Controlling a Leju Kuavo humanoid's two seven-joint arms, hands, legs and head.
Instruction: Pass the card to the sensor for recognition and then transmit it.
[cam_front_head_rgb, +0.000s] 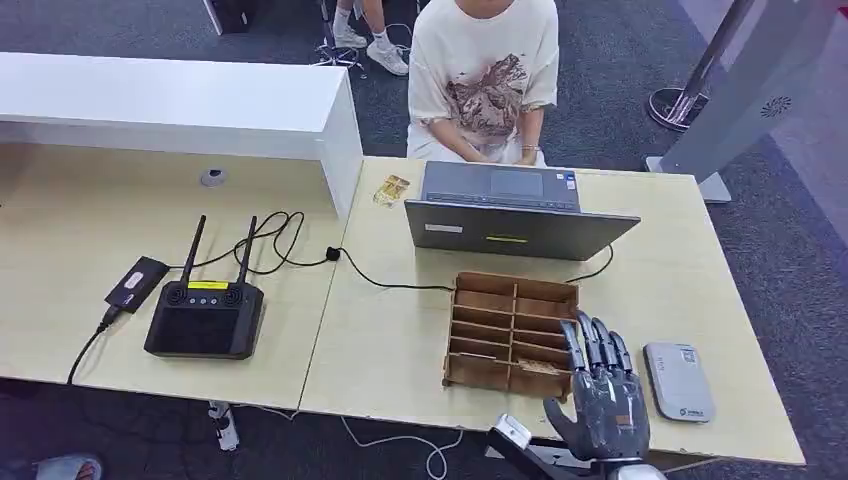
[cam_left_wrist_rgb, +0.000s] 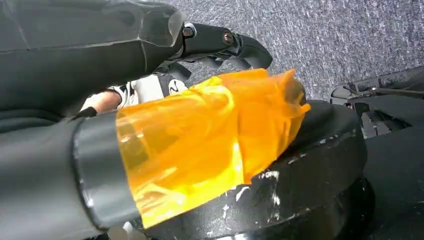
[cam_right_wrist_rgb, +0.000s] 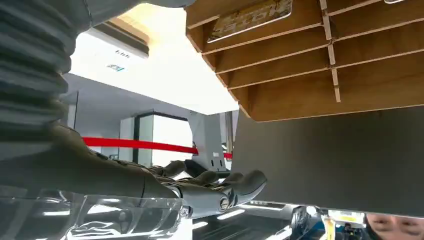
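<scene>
A wooden slotted rack (cam_front_head_rgb: 511, 330) stands on the table in front of a laptop. A card (cam_front_head_rgb: 540, 367) lies in its nearest right slot; the right wrist view shows this card (cam_right_wrist_rgb: 250, 17) in the rack (cam_right_wrist_rgb: 300, 65). My right hand (cam_front_head_rgb: 600, 395) hovers at the rack's near right corner, fingers stretched out and apart (cam_right_wrist_rgb: 220, 187), holding nothing. The grey sensor box (cam_front_head_rgb: 678, 381) lies flat just right of that hand. My left hand (cam_left_wrist_rgb: 150, 125) hangs below the table over the carpet, thumb wrapped in orange film, fingers (cam_left_wrist_rgb: 225, 42) loosely bent and holding nothing.
A person in a pale T-shirt (cam_front_head_rgb: 485, 70) sits behind the open laptop (cam_front_head_rgb: 515, 215). A second small card (cam_front_head_rgb: 391, 189) lies left of the laptop. A black controller with two antennas (cam_front_head_rgb: 205, 315), a small black box (cam_front_head_rgb: 136, 283) and cables sit on the left table.
</scene>
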